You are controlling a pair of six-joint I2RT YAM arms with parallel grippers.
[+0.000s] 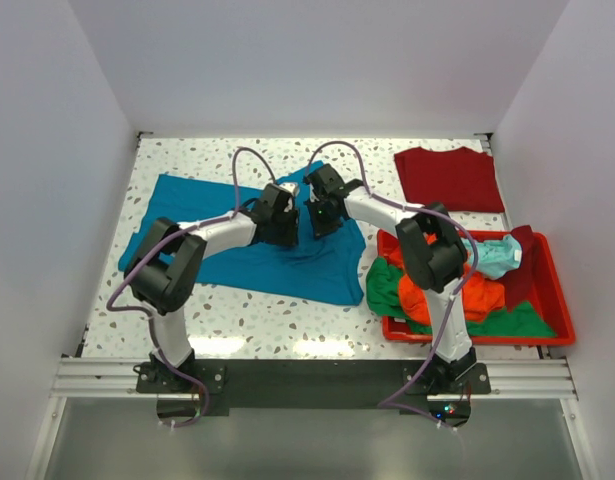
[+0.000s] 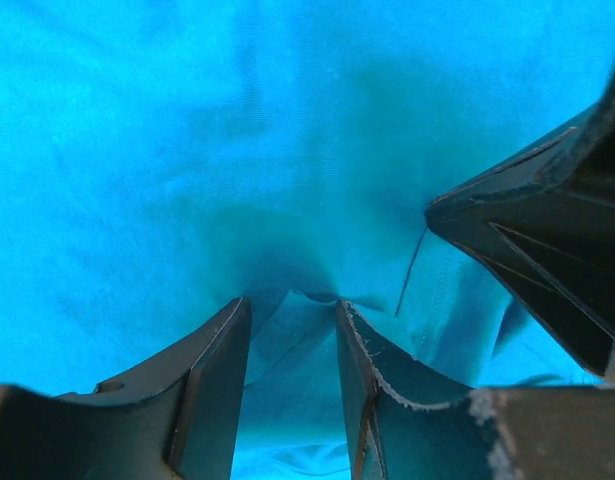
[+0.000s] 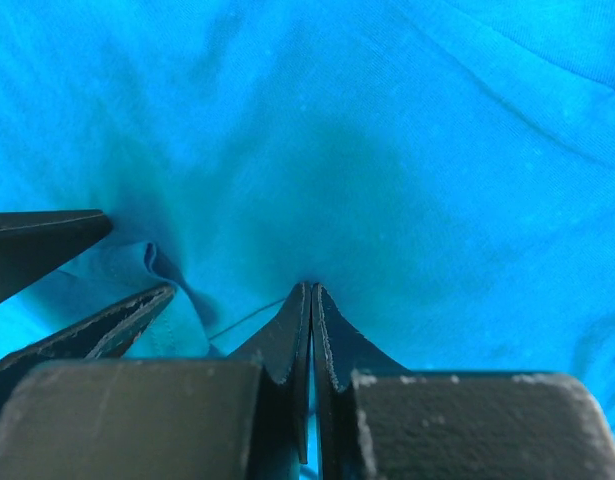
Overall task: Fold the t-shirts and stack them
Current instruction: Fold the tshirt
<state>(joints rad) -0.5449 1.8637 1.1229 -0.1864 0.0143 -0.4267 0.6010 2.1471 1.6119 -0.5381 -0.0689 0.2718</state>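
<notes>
Speckled table (image 1: 237, 322): one teal t-shirt (image 1: 197, 215), one red t-shirt (image 1: 449, 178)

arms (image 1: 222, 235): white links, black joints | cables (image 1: 249, 152): lilac loops | tools (image 2: 292, 310): black wedges (edges scuffed) | bases (image 1: 182, 378): black plates

Speckled white worktop (image 1: 237, 320), red plastic bin (image 1: 558, 296) at four o'clock near its right edge, plain white walls (image 1: 47, 150) at nine, twelve and three o'clock, aluminium rail (image 1: 97, 378) along six o'clock.
</notes>
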